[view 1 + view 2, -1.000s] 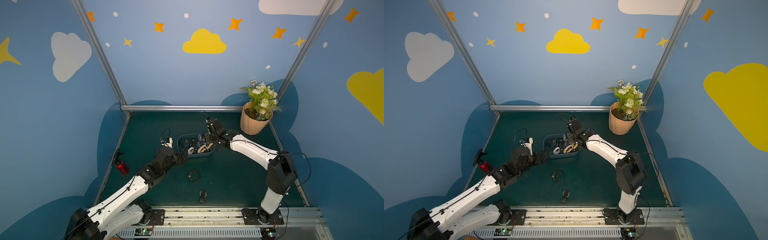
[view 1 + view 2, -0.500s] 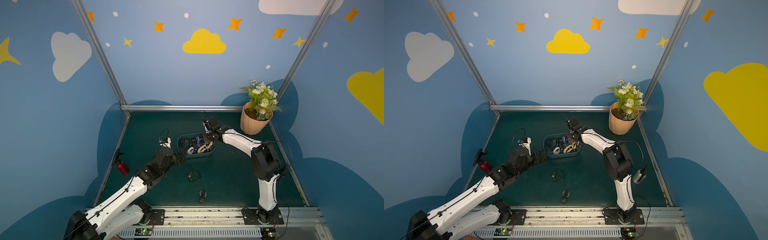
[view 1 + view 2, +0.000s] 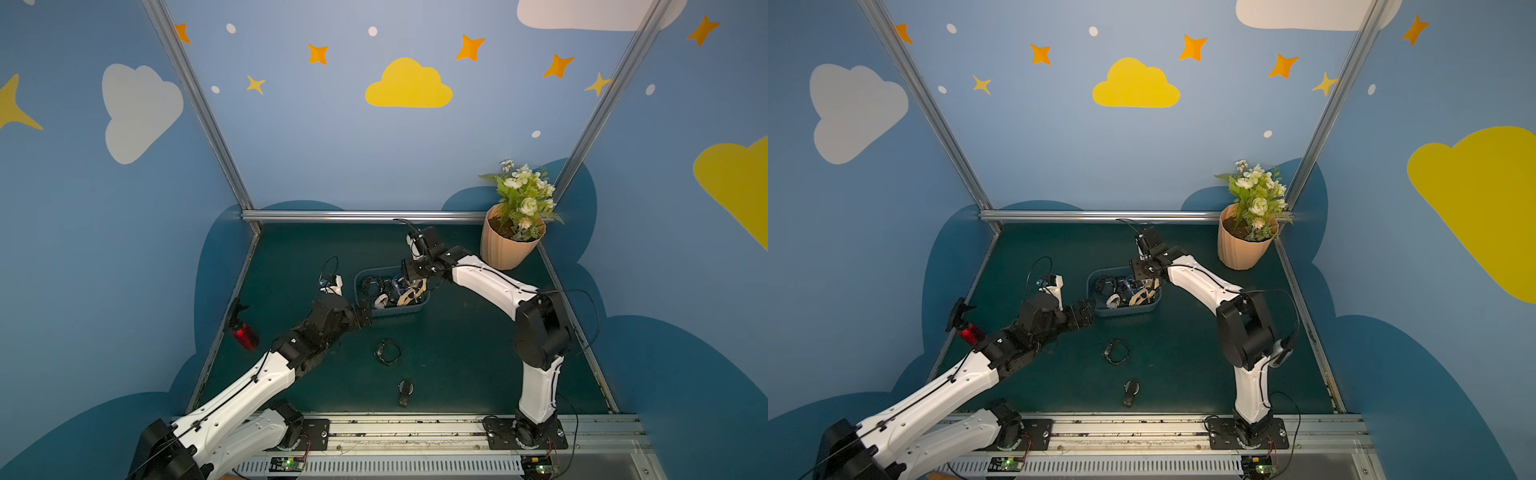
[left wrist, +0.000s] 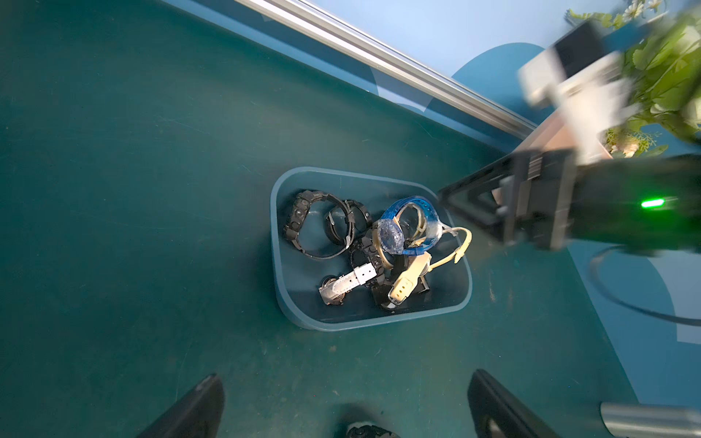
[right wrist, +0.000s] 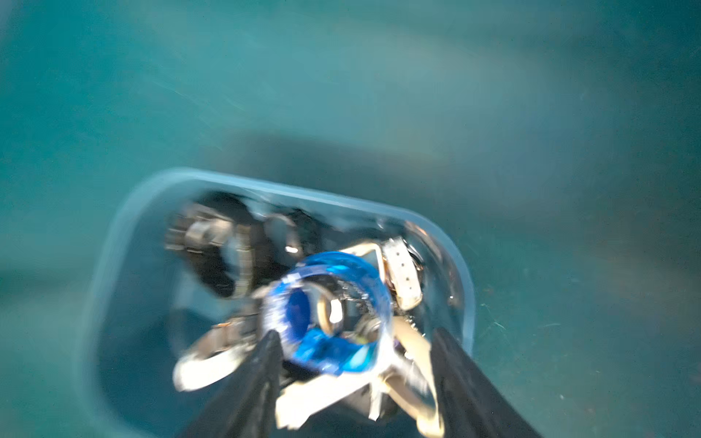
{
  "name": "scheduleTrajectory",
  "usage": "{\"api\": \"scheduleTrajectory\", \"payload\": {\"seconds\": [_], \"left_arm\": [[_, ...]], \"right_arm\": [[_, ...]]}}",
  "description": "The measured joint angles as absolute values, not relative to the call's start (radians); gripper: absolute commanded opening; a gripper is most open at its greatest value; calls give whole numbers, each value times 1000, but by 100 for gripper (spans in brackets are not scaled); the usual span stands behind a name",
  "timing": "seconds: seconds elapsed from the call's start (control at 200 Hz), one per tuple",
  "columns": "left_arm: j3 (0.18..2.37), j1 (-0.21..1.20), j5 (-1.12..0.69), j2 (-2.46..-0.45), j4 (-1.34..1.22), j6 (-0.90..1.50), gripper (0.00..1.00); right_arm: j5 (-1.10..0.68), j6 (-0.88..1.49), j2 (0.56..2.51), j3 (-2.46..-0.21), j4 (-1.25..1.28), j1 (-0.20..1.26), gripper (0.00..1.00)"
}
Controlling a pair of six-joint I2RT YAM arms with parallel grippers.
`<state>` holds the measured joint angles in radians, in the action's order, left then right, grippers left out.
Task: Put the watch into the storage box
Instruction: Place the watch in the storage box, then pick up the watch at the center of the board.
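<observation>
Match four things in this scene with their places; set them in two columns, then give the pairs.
1 translucent blue plastic watch
2 looped black strap watch
3 ribbed peach flower pot
4 small red bottle

A far corner of the green mat
B in the blue-grey plastic storage box
C mat's edge, robot's left
D open mat before the box

Pairs: 1-B, 2-D, 3-A, 4-C

A painted-sky booth over a dark green table [image 3: 457, 353].
Blue walls [image 3: 332, 158] carry a yellow cloud [image 3: 408, 85], white clouds [image 3: 139, 110] and orange stars [image 3: 470, 47]; aluminium posts [image 3: 202, 112] run up the back corners.
</observation>
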<state>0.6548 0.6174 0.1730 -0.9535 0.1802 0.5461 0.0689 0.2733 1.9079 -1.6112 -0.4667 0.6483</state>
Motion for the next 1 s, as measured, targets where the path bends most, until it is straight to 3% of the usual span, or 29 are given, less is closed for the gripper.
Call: {"api": "scheduleTrajectory", "payload": {"seconds": [0.21, 0.365, 0.576, 0.771, 1.001], "left_arm": [[655, 617, 165, -954, 180, 547, 100], [655, 617, 162, -956, 176, 552, 100], [655, 617, 141, -982, 168, 563, 100], [686, 617, 93, -1040, 187, 574, 100], [783, 645, -2, -1117, 268, 597, 89]], "right_arm": [[5, 284, 1691, -1511, -354, 647, 76], [-41, 293, 1524, -1233, -181, 647, 85], [-45, 319, 1378, -926, -91, 649, 86], [-9, 336, 1316, -882, -79, 649, 86], [45, 360, 1339, -888, -86, 649, 86]]}}
